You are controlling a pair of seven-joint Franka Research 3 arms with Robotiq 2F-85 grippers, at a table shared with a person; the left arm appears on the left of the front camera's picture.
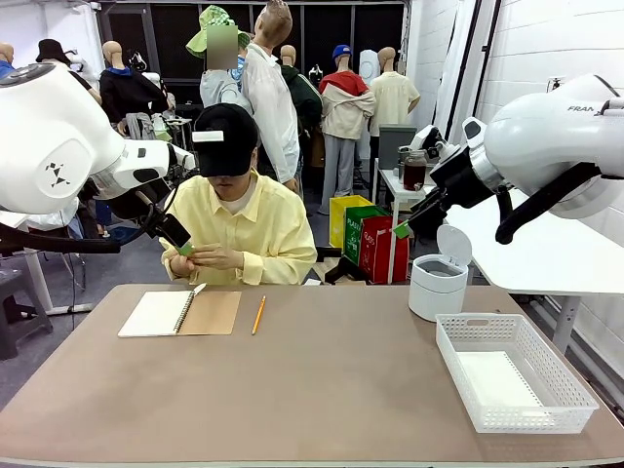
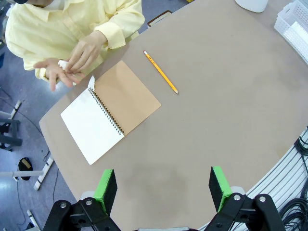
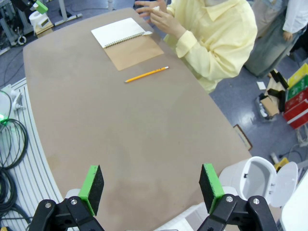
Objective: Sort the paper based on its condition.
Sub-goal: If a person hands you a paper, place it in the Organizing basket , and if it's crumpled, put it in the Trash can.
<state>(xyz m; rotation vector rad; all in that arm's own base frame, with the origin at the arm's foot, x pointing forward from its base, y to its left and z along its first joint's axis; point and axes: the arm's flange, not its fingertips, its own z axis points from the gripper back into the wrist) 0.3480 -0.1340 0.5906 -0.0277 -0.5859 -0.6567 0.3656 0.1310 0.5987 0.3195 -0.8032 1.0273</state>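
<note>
Nearest in the front view, a white basket holds a flat paper sheet, its long axis running away from the camera. Left wrist view: the left gripper gapes wide, empty, above the table; the person's hands hold a small crumpled paper, mostly hidden. Right wrist view: the right gripper is equally wide and empty.

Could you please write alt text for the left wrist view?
The open left gripper hangs above a brown table where a person's hands crumple white paper beside an open notebook and a pencil.
</note>
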